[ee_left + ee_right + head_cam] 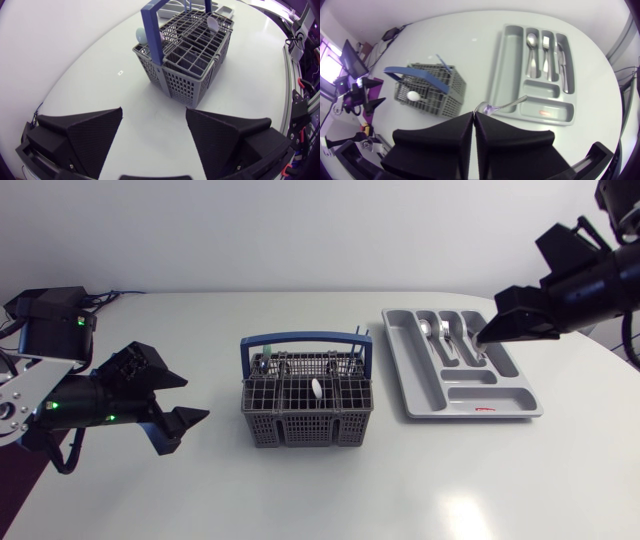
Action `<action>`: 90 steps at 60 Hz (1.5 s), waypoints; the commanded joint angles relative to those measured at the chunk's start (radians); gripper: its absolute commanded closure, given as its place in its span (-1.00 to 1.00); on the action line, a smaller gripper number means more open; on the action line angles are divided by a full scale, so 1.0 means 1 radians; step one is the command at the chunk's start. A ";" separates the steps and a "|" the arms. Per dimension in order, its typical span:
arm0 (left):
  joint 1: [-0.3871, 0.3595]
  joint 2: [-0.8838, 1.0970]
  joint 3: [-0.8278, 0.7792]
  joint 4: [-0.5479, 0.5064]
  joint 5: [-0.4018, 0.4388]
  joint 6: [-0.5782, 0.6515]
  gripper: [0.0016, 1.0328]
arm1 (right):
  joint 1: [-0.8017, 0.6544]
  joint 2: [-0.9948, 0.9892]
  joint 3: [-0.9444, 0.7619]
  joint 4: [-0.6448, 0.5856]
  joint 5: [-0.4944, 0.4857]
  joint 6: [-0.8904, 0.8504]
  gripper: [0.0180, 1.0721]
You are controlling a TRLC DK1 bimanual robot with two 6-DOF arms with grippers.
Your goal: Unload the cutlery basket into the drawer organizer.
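Observation:
The grey cutlery basket (pixel 308 408) with a blue handle stands mid-table; a white spoon (pixel 316 389) sticks up in it. The grey drawer organizer (pixel 420 395) lies to its right, with a spoon (pixel 532 47), a fork (pixel 547 50) and a knife (pixel 562 55) in its long slots. My right gripper (pixel 484 336) hangs over the organizer, shut on a metal spoon (pixel 505 104) that juts out sideways from its fingertips. My left gripper (pixel 154 110) stands open and empty on the left, apart from the basket (pixel 187 55).
Bare white tabletop (pixel 330 490) lies in front of the basket and the organizer. The organizer's wide crosswise slot (pixel 540 92) and its long left slot (pixel 506 65) hold nothing. A round pale utensil end (pixel 141 34) shows at the basket's far corner.

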 commanded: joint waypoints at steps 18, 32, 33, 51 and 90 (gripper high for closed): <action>-0.010 0.004 0.022 -0.019 0.000 -0.010 -0.78 | -0.130 0.217 -0.181 0.268 0.170 -0.061 0.83; -0.014 0.004 0.025 -0.020 -0.002 -0.010 -0.78 | -0.143 0.339 -0.226 0.402 0.227 -0.044 0.83; -0.014 0.004 0.023 -0.020 -0.002 -0.010 -0.78 | -0.141 0.345 -0.229 0.406 0.228 -0.038 0.83; -0.014 0.004 0.016 -0.019 -0.002 -0.005 -0.78 | -0.147 0.438 -0.250 0.474 0.231 -0.007 0.78; -0.021 -0.017 -0.003 -0.025 -0.003 -0.005 -0.78 | -0.015 0.061 -0.333 0.489 0.164 -0.053 -0.66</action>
